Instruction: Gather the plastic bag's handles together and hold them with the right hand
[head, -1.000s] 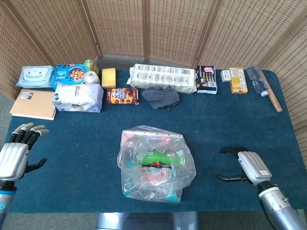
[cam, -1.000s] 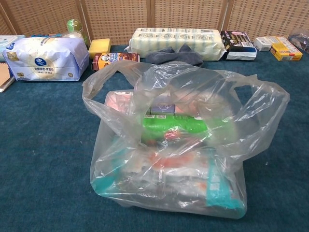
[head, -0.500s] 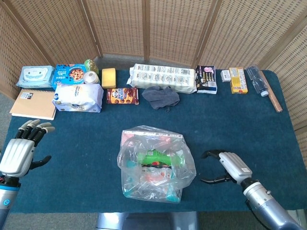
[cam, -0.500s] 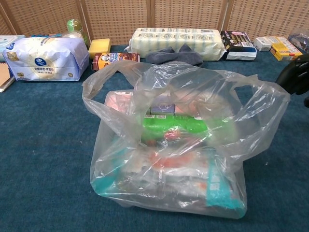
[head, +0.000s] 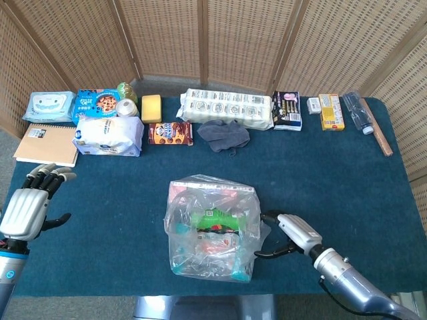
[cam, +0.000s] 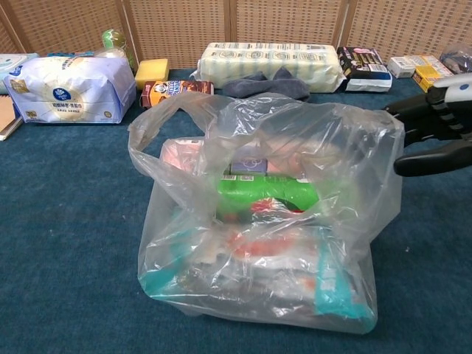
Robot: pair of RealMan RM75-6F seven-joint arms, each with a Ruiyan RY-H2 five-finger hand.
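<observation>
At the centre of the blue table [head: 320, 173] stands the clear plastic bag [head: 213, 230], upright and filled with packaged goods, among them a green package [cam: 265, 190] lying across the middle. One handle [cam: 151, 122] rises as a loop at the bag's left side in the chest view; the opposite side of the bag is pushed inward where the right hand [head: 288, 233] meets it. The right hand's fingers [cam: 428, 118] and thumb are spread apart in a wide claw, dark fingertips touching the bag's right wall, with no film visibly pinched between them. The left hand [head: 27, 207] is raised at the table's left edge, well apart from the bag, palm away from the head camera, fingers extended and fanned, holding nothing. Along the far edge lie a notebook [head: 45, 145], a white wipes pack [head: 108, 135], a yellow sponge [head: 151, 108], a biscuit box [head: 170, 133], a grey cloth [head: 223, 135] and a long white multipack [head: 228, 107].
</observation>
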